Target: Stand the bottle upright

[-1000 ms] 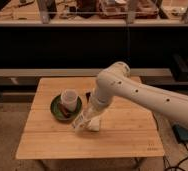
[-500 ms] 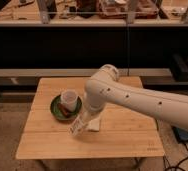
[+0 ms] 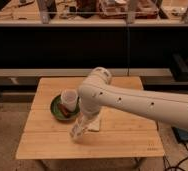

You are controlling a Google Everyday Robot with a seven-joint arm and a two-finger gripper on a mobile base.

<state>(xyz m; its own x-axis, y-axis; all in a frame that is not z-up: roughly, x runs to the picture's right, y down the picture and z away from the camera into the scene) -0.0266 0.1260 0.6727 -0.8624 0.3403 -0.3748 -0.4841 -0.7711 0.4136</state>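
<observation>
At the end of my white arm, my gripper (image 3: 81, 126) hangs well above the front middle of the wooden table (image 3: 47, 145). A pale, whitish bottle (image 3: 77, 133) shows right at the gripper's tip. It is tilted, lower end toward the front left, above the table top. The arm hides the place where gripper and bottle meet.
A green plate (image 3: 56, 108) sits at the table's left middle, holding a white cup (image 3: 69, 98) and a small brown item. A flat white packet (image 3: 95, 124) lies just right of the gripper. My arm stretches in from the right. Dark shelving stands behind the table.
The arm has swung left and toward the table's front. The pale bottle at its tip has moved with it.
</observation>
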